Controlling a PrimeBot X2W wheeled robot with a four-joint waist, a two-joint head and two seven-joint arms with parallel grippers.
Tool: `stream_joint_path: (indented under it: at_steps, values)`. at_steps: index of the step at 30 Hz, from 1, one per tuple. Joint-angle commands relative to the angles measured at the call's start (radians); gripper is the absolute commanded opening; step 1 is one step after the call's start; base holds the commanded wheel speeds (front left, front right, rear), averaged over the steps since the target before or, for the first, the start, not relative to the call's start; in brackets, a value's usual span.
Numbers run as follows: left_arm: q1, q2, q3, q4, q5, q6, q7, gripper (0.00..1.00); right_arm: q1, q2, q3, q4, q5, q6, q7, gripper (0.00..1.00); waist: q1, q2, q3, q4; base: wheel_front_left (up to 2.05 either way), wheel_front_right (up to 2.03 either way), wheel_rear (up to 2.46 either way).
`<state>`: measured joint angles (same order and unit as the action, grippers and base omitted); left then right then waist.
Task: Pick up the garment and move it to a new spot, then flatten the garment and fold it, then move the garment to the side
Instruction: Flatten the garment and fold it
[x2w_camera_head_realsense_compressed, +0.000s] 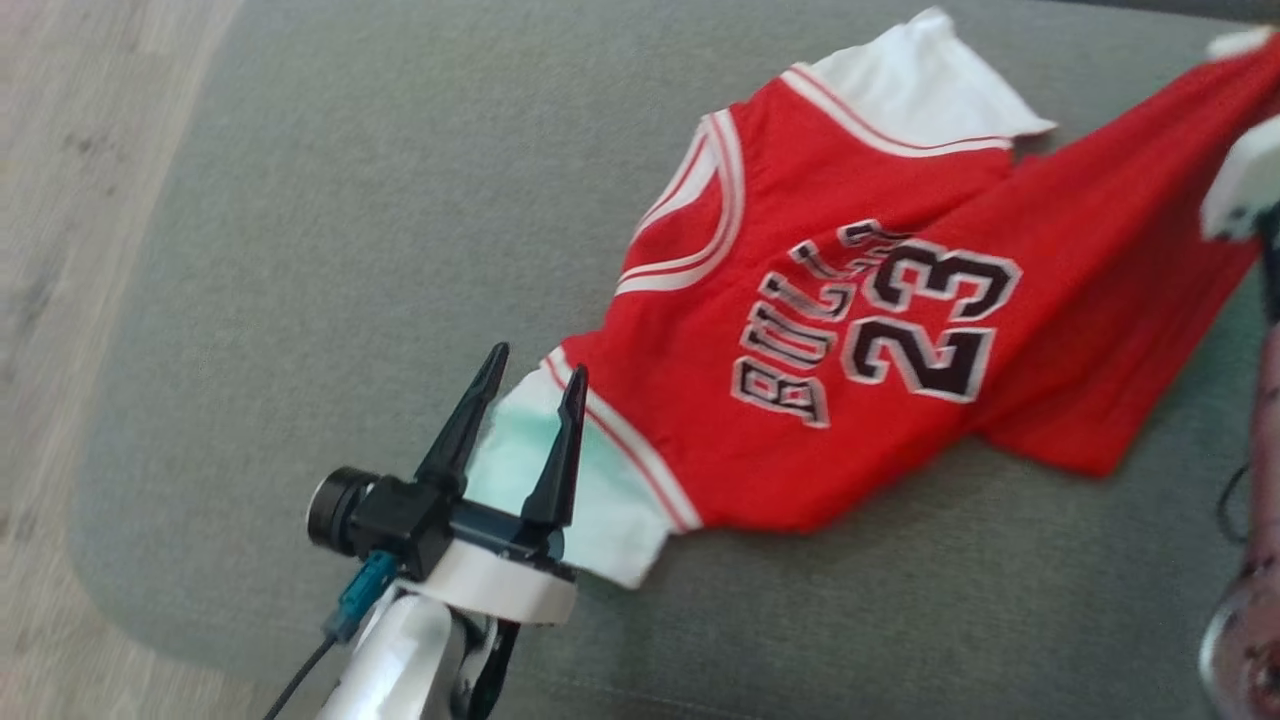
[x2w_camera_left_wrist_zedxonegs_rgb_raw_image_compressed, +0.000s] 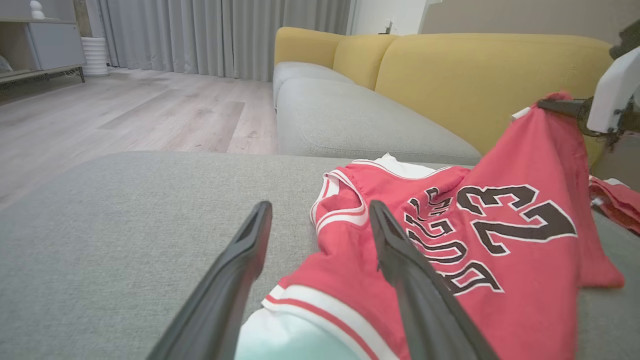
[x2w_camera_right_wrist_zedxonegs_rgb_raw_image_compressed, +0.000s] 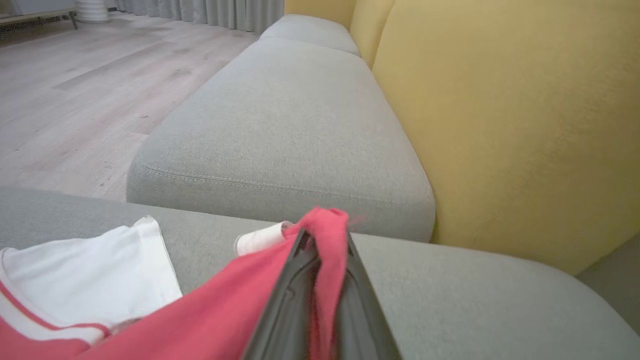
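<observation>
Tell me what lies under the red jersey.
The grey cushion lies under the jersey and shows around it. Anything beneath the cloth is covered. The right gripper holds one corner raised.

The left jaws gape (dark fingers (x2w_camera_head_realsense_compressed: 462, 422) splayed); the right jaws are pinched together.

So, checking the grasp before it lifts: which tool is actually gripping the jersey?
The right tool, shut on a bunched red edge of the jersey. The left tool stands open, the white sleeve showing between its jaws.
</observation>
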<state>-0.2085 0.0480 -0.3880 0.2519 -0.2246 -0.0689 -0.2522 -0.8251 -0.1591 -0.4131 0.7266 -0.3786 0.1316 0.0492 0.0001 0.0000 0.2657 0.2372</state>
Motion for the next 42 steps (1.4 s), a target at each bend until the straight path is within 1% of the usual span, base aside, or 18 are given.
stream_joint_path:
  at_steps: [1, 3, 5, 10, 11, 12, 15, 20, 22, 26, 27, 28, 30, 32, 34, 37, 39, 42]
  values:
    - [-0.043, 0.002, 0.024, -0.034, -0.008, 0.008, -0.010, 1.00, -0.057, -0.016, 0.032, -0.022, -0.011, -0.001, 0.006, 0.00, -0.0001, 0.0000, 0.026, 0.028, 0.00, 0.00, 0.00]
    - [-0.053, 0.002, 0.012, -0.037, -0.015, 0.009, -0.010, 1.00, -0.100, -0.045, 0.042, 0.001, -0.031, -0.001, 0.020, 0.00, -0.0001, 0.0000, 0.043, 0.049, 0.00, 0.00, 0.00]
    - [-0.070, 0.002, -0.004, -0.040, -0.027, 0.012, -0.010, 1.00, -0.165, -0.084, 0.054, 0.051, -0.065, -0.001, 0.039, 0.00, -0.0001, 0.0000, 0.067, 0.081, 0.00, 0.00, 0.00]
    - [-0.089, 0.002, -0.024, -0.044, -0.042, 0.021, -0.010, 1.00, -0.239, -0.109, 0.071, 0.141, -0.120, -0.001, 0.025, 0.00, -0.0001, 0.0000, 0.089, 0.117, 0.00, 0.00, 0.00]
    - [-0.091, 0.002, -0.026, -0.045, -0.043, 0.022, -0.010, 1.00, -0.250, -0.113, 0.073, 0.157, -0.130, -0.001, 0.014, 0.11, -0.0001, 0.0000, 0.092, 0.120, 0.00, 0.00, 0.00]
    - [-0.093, 0.002, -0.029, -0.045, -0.044, 0.024, -0.010, 1.00, -0.259, -0.118, 0.068, 0.174, -0.138, -0.001, 0.004, 1.00, -0.0001, 0.0000, 0.095, 0.123, 0.00, 0.00, 0.00]
    - [-0.095, 0.002, -0.029, -0.042, -0.044, 0.028, -0.010, 1.00, -0.267, -0.115, 0.044, 0.219, -0.159, -0.001, -0.028, 1.00, -0.0001, 0.0000, 0.092, 0.122, 0.00, 0.00, 0.00]
    - [-0.091, 0.002, -0.011, -0.031, -0.028, 0.030, -0.010, 1.00, -0.229, -0.068, 0.006, 0.249, -0.173, -0.001, -0.134, 1.00, -0.0001, 0.0000, 0.057, 0.086, 0.00, 0.00, 0.00]
    - [-0.086, 0.002, 0.002, -0.028, -0.020, 0.028, -0.010, 1.00, -0.204, -0.039, -0.020, 0.250, -0.159, -0.001, -0.188, 1.00, -0.0001, 0.0000, 0.035, 0.064, 0.00, 0.00, 0.00]
    - [-0.068, 0.002, 0.033, -0.023, -0.001, 0.023, -0.010, 1.00, -0.145, 0.027, -0.039, 0.256, -0.119, -0.001, -0.276, 1.00, -0.0001, 0.0000, -0.017, 0.008, 0.00, 0.00, 0.00]
    - [-0.062, 0.002, 0.041, -0.021, 0.004, 0.021, -0.010, 1.00, -0.128, 0.045, -0.044, 0.253, -0.098, -0.001, -0.288, 1.00, -0.0001, 0.0000, -0.031, -0.007, 0.00, 0.00, 0.00]
    - [-0.062, 0.002, 0.041, -0.021, 0.004, 0.021, -0.010, 1.00, -0.128, 0.045, -0.044, 0.253, -0.098, -0.001, -0.288, 1.00, -0.0001, 0.0000, -0.031, -0.007, 0.00, 0.00, 0.00]
    - [-0.048, 0.002, 0.057, -0.020, 0.013, 0.019, -0.010, 1.00, -0.091, 0.074, -0.041, 0.238, -0.053, -0.001, -0.304, 1.00, -0.0001, 0.0000, -0.058, -0.037, 0.00, 0.00, 0.00]
    - [-0.033, 0.002, 0.073, -0.019, 0.017, 0.016, -0.010, 1.00, -0.048, 0.095, -0.005, 0.197, -0.001, -0.001, -0.309, 1.00, -0.0001, 0.0000, -0.082, -0.066, 0.00, 0.00, 0.00]
    - [-0.018, 0.002, 0.088, -0.019, 0.013, 0.013, -0.010, 1.00, 0.017, 0.105, 0.059, 0.097, 0.085, -0.001, -0.310, 1.00, -0.0001, 0.0000, -0.098, -0.096, 0.00, 0.00, 0.00]
    - [0.007, 0.002, 0.105, -0.013, 0.006, 0.008, -0.010, 1.00, 0.165, 0.108, 0.211, -0.032, 0.246, -0.001, -0.311, 1.00, -0.0001, 0.0000, -0.122, -0.138, 0.00, 0.00, 0.00]
    - [0.023, 0.002, 0.119, -0.012, 0.009, 0.008, -0.010, 1.00, 0.268, 0.108, 0.292, -0.121, 0.346, -0.001, -0.311, 1.00, -0.0001, 0.0000, -0.136, -0.166, 0.00, 0.00, 0.00]
    - [0.048, 0.002, 0.140, -0.013, 0.011, 0.009, -0.010, 1.00, 0.412, 0.109, 0.359, -0.239, 0.445, -0.001, -0.311, 1.00, -0.0001, 0.0000, -0.154, -0.202, 0.00, 0.00, 0.00]
